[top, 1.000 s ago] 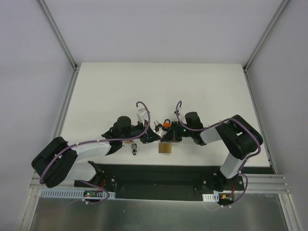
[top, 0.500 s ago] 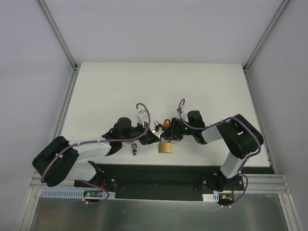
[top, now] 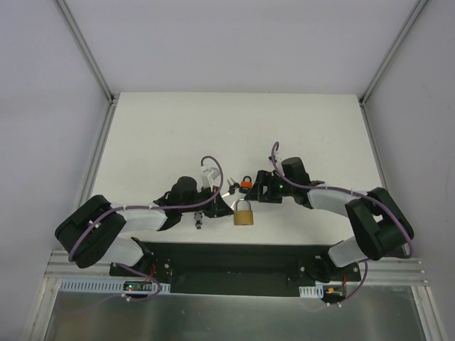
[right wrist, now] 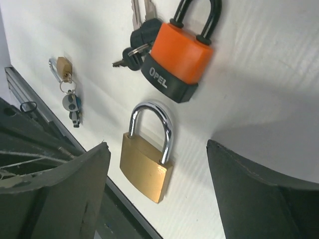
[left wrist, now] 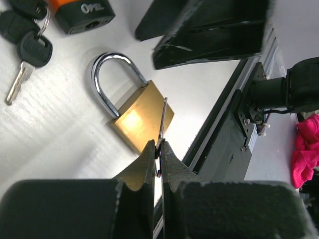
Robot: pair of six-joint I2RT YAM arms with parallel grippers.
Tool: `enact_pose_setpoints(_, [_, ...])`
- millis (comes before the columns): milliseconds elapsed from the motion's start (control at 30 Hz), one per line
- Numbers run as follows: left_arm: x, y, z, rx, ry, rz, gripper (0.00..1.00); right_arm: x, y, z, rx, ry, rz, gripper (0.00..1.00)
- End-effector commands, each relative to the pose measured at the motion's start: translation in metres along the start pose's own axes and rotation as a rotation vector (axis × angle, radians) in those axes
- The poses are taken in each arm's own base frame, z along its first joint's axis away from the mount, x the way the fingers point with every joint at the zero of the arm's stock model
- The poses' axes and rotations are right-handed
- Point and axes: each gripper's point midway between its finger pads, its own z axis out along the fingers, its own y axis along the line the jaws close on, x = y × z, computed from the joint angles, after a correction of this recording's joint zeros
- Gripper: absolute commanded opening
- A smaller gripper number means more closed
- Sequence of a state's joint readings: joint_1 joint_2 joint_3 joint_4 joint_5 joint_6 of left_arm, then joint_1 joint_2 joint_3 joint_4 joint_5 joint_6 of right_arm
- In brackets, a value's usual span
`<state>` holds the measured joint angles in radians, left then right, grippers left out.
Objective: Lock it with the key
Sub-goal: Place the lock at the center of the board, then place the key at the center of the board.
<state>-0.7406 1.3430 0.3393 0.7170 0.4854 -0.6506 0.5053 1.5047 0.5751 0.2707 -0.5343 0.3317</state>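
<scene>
The brass padlock point(right wrist: 146, 174) lies flat on the white table point(top: 178, 135). At the padlock's base, the left gripper point(left wrist: 158, 149) is clenched on a thin key point(left wrist: 162, 122), seen edge-on. The right gripper point(right wrist: 157, 149) hangs spread wide above the padlock. An orange padlock point(right wrist: 179, 62) lies just beyond its shackle.

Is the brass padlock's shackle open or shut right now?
Shut. In the right wrist view both legs of the silver shackle are seated in the brass padlock body.

Orange padlock point(top: 245, 185) and keys point(top: 231, 188) crowd behind the brass padlock point(top: 244, 216); its right side lies open.
</scene>
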Motion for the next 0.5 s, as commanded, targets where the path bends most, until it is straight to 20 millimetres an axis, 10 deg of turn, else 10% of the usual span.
enact_pose_setpoints(0, [0.008,0.008,0.006,-0.033,0.019,-0.079,0.00,-0.010,0.001,-0.016,0.057,-0.031,-0.067,0.82])
enact_pose_setpoints(467, [0.025,0.036,0.007,-0.155,0.048,-0.167,0.08,-0.033,0.024,-0.045,0.060,-0.127,-0.168,0.99])
